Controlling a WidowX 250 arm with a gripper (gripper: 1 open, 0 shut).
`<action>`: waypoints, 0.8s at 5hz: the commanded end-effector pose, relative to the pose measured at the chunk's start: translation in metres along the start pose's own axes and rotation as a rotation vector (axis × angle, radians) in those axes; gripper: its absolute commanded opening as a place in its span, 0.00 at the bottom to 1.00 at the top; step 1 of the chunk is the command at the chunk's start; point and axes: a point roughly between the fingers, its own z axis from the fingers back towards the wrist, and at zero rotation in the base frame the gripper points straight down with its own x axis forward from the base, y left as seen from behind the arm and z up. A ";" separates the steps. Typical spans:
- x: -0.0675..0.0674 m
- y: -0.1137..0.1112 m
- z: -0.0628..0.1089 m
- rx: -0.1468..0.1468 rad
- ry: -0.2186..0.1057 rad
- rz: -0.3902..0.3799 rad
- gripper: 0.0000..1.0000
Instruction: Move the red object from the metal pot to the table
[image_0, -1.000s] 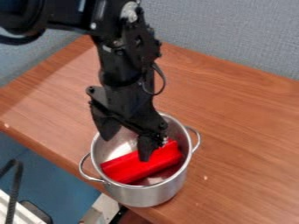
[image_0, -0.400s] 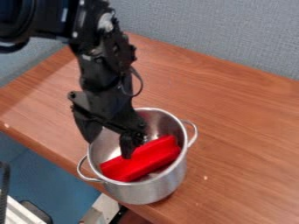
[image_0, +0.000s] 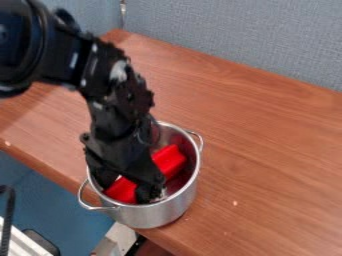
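Note:
The metal pot (image_0: 185, 178) stands near the table's (image_0: 261, 110) front edge. The red object (image_0: 168, 159) lies slanted inside it, one end up against the far right rim. The black arm partly covers it. My gripper (image_0: 124, 180) reaches down into the pot, open, with one dark finger (image_0: 96, 170) at the left inner wall and the other on the red bar's near side. The bar's lower left end shows between the fingers. I cannot tell whether the fingers touch it.
The brown wooden table runs back and to the right of the pot. Its front edge passes just left of and below the pot, with floor beyond. A blue-grey wall rises behind the table's far edge.
The arm has swung left and sunk deeper into the pot, bringing the fingers down around the red bar. The pot sits slightly further left than before.

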 end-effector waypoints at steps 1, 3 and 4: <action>-0.006 -0.008 -0.015 0.028 -0.022 0.053 1.00; -0.010 -0.015 -0.013 0.033 -0.046 0.085 1.00; -0.011 -0.016 -0.012 0.031 -0.051 0.049 1.00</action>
